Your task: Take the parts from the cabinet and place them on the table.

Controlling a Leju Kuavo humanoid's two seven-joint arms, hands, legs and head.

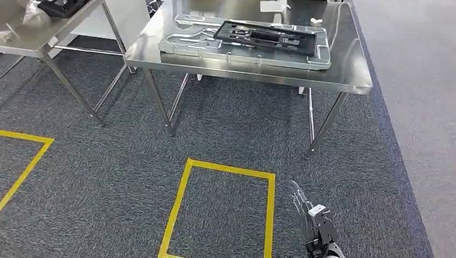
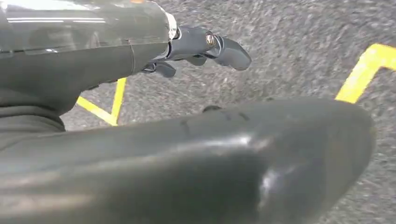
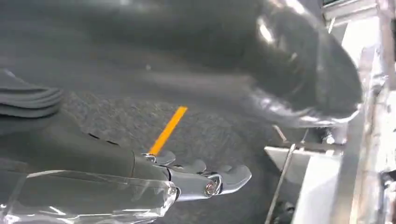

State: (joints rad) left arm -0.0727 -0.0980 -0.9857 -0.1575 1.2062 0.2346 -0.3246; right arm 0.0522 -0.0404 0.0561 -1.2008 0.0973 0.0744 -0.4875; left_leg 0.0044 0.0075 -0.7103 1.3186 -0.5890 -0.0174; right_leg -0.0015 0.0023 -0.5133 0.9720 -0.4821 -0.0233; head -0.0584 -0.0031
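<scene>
Both hands hang low at the robot's sides and hold nothing: the right hand (image 1: 314, 223) points roughly level over the grey carpet (image 1: 226, 134) with its fingers loosely spread, and the left hand (image 2: 201, 46) shows beside the robot's dark body with its fingers slightly curled and nothing between them. Well ahead of the right hand, the steel surface (image 1: 344, 80) carries a large grey tray-like part (image 1: 188, 40), and a flat black part (image 1: 263, 37) lies on top of it, so at least these pieces look already delivered. A yellow taped rectangle (image 1: 185, 199) marks the floor just beside the right hand, toward the left. A second steel surface (image 1: 32, 45) stands far off to the left side with another dark item (image 1: 62, 6) on it, too cut off to identify. The cabinet cannot be made out here, so whether more parts remain is unclear; judging by the free hands, the robot is between deliveries or finished
</scene>
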